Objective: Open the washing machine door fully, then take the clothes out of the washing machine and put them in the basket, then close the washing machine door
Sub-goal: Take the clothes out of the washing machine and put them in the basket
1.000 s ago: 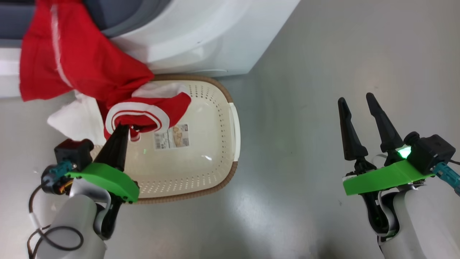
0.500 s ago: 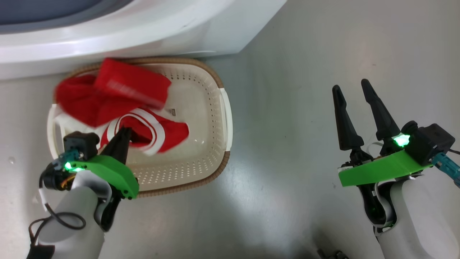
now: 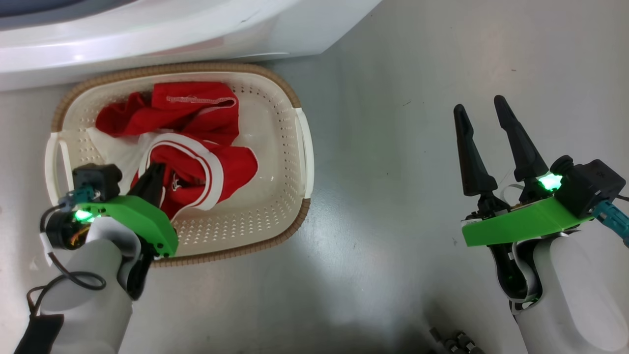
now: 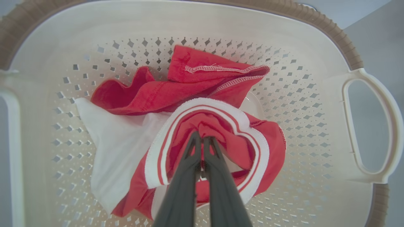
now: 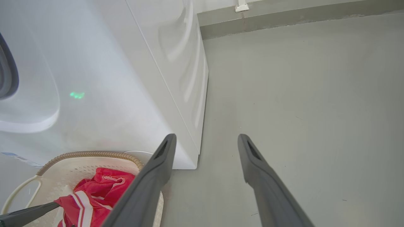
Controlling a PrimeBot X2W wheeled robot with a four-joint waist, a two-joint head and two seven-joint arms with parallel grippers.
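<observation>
Left claw [image 4: 202,138] pinches the clothes [image 4: 195,82] inside the basket [image 4: 189,22].

Two pale arms with green wrist plates and dark tapered fingers.
The left gripper [image 3: 156,169] and the right gripper [image 3: 480,104] each have two long charcoal fingers [image 5: 262,179] narrowing to blunt tips, with a slotted recess near the end. Behind them sits a bright green plastic plate [image 3: 516,231], a boxy black camera housing [image 3: 592,189] with a teal connector [image 3: 612,233], and a glowing green light [image 3: 549,182]. The forearms [image 3: 565,309] are smooth, rounded and off-white; a thin black cable [image 3: 100,282] loops beside the left one.
</observation>
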